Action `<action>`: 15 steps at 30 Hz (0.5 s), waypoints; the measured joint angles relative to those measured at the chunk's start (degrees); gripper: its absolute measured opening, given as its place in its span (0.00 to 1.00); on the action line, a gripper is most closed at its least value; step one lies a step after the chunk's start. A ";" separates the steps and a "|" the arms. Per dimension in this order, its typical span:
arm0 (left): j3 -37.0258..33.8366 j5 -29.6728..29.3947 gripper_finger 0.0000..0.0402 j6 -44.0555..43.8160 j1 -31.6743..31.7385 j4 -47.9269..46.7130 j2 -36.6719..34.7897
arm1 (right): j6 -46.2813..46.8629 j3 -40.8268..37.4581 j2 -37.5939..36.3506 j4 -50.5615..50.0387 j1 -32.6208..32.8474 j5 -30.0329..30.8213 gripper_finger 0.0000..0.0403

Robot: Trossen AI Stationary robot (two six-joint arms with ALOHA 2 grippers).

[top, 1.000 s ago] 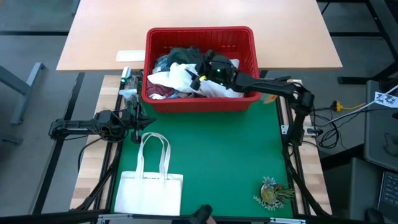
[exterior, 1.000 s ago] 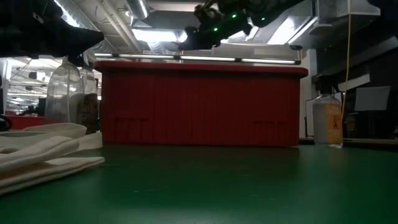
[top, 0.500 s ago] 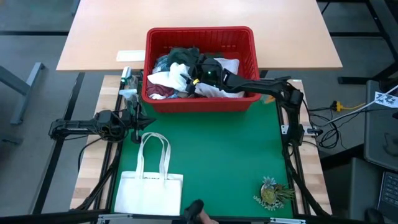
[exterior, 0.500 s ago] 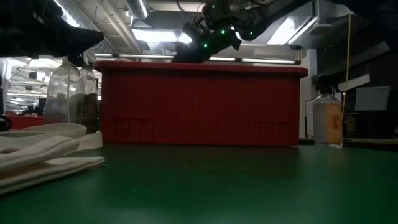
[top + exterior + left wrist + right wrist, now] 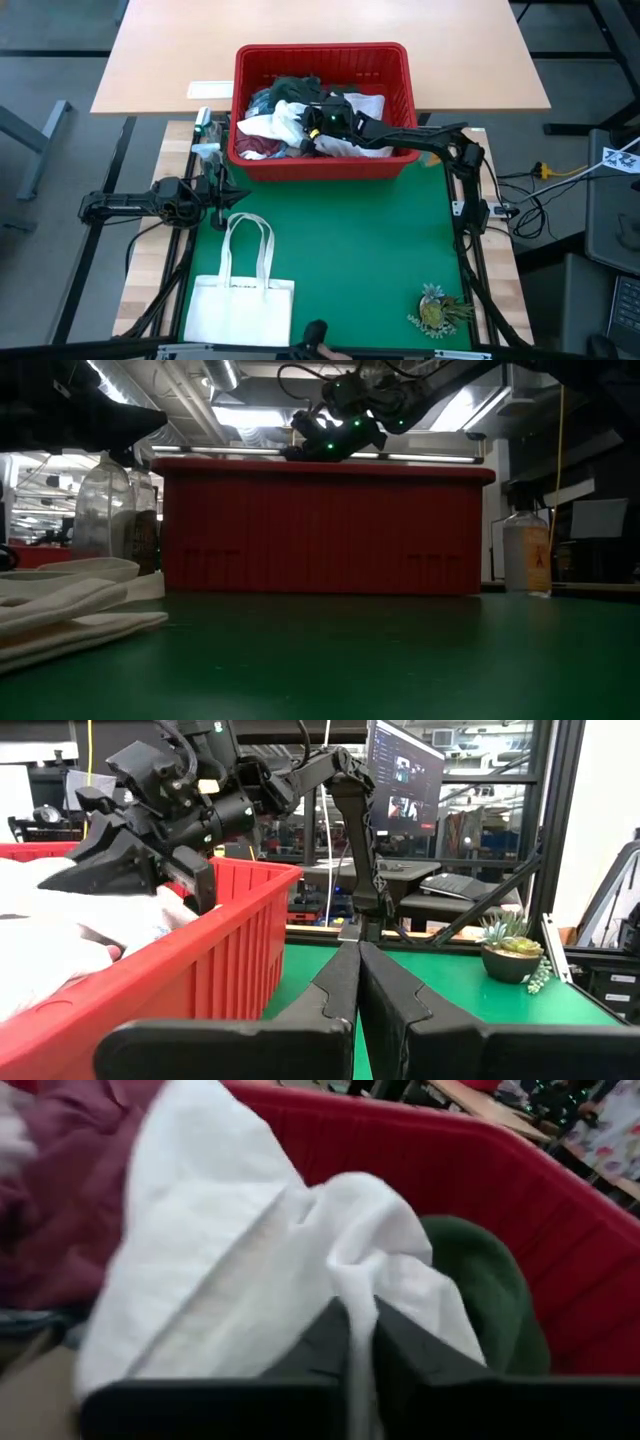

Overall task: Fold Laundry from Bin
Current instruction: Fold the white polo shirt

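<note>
On the green desk (image 5: 340,240) we note the red bin (image 5: 322,165) at the far edge, the laundry (image 5: 275,125) heaped inside it. Right tool (image 5: 312,128) reaches into the bin, its 2 fingers pinched on a white garment (image 5: 250,1270). Left tool (image 5: 358,982) is parked beside the bin, fingers pressed together, empty.

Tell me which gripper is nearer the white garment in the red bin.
Right. The right gripper is down inside the bin, its fingers pinched on the white garment. The left gripper waits shut outside the bin, off its front-left corner over the table.
</note>
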 joint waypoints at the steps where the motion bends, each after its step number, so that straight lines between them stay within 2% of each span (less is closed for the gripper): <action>1: 0.00 0.01 0.01 0.00 0.01 0.01 0.01 | 0.01 0.00 -0.56 0.01 0.04 -0.05 0.03; 5: 0.00 0.02 0.01 0.02 -0.01 1.03 0.01 | 0.04 0.00 -3.80 0.20 0.04 -0.06 0.05; 8: 0.00 0.01 0.01 0.02 -0.01 2.89 0.00 | 0.02 -0.02 -6.73 0.01 0.04 -0.02 0.02; 15: 0.00 0.19 0.01 0.04 -0.01 10.49 0.01 | -0.27 2.71 -13.16 -0.22 -0.12 0.00 0.01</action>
